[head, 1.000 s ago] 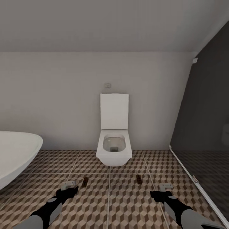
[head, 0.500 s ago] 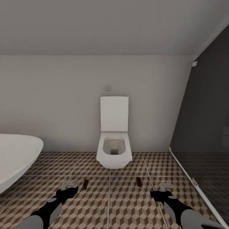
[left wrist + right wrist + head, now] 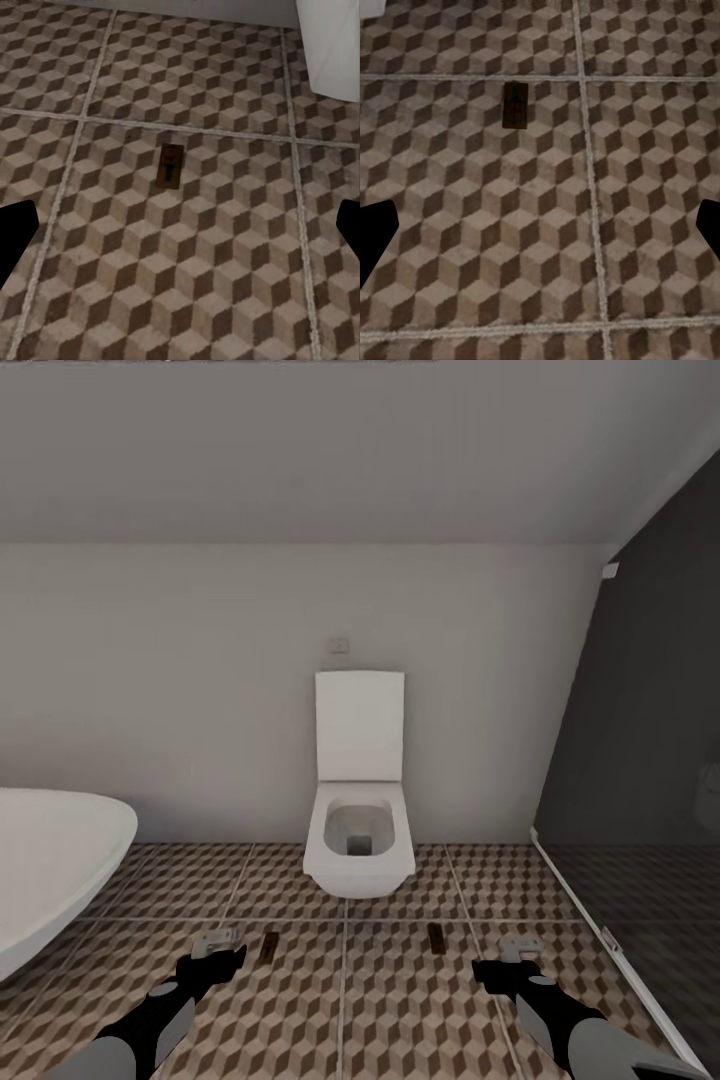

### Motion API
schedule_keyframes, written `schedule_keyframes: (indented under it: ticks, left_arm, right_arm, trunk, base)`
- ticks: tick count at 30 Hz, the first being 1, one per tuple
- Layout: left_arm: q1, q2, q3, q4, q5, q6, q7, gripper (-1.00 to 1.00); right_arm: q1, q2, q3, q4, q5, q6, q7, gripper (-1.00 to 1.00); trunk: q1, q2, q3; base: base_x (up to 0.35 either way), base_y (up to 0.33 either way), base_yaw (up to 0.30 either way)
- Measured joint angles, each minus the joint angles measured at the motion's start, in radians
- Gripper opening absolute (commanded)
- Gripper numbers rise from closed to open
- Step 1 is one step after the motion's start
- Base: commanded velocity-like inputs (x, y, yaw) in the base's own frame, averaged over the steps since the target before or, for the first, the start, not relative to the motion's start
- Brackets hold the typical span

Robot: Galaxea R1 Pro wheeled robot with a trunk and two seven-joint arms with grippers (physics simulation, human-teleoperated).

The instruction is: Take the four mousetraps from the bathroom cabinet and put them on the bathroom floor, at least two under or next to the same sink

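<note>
My left gripper [image 3: 218,948] and right gripper [image 3: 508,957] hang released and empty above the floor [image 3: 390,1010]. One mousetrap [image 3: 268,944] lies flat just beyond my left fingers, another [image 3: 435,936] near my right, both on the tiles before the toilet [image 3: 360,840], whose bowl holds nothing I can see.

The bathtub [image 3: 50,860] is cut off by the head view's left edge. Both mousetraps [image 3: 268,946] [image 3: 435,937] look too small there for detail. In the wrist views, only dark fingertips [image 3: 16,240] [image 3: 375,232] show at the edges.
</note>
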Motion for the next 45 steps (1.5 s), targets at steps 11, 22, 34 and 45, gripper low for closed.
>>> schedule_keyframes:
  ticks: [11,22,34,45]
  left_arm:
    - [0.000,0.000,0.000,0.000,0.000,0.000,0.000,1.00]
    - [0.000,0.000,0.000,0.000,0.000,0.000,0.000,1.00]
    - [0.000,0.000,0.000,0.001,0.001,0.000,0.000,1.00]
    - [0.000,0.001,0.000,0.017,0.003,0.000,0.002,1.00]
  right_arm:
    - [0.000,-0.001,0.000,0.000,0.000,0.000,0.001,1.00]
    - [0.000,-0.001,0.000,0.000,0.000,0.000,0.002,1.00]
    - [0.000,-0.001,0.000,0.000,0.000,0.000,0.002,1.00]
    - [0.000,0.001,0.000,0.000,0.001,-0.001,0.000,1.00]
  trunk:
    - [-0.042,0.077,0.034]
    - [-0.084,0.154,0.069]
    - [-0.130,0.238,0.107]
    - [-0.173,0.315,0.141]
  base:
    - [0.000,0.000,0.000]
    - [0.000,0.000,0.000]
    - [0.000,0.000,0.000]
    - [0.000,0.000,0.000]
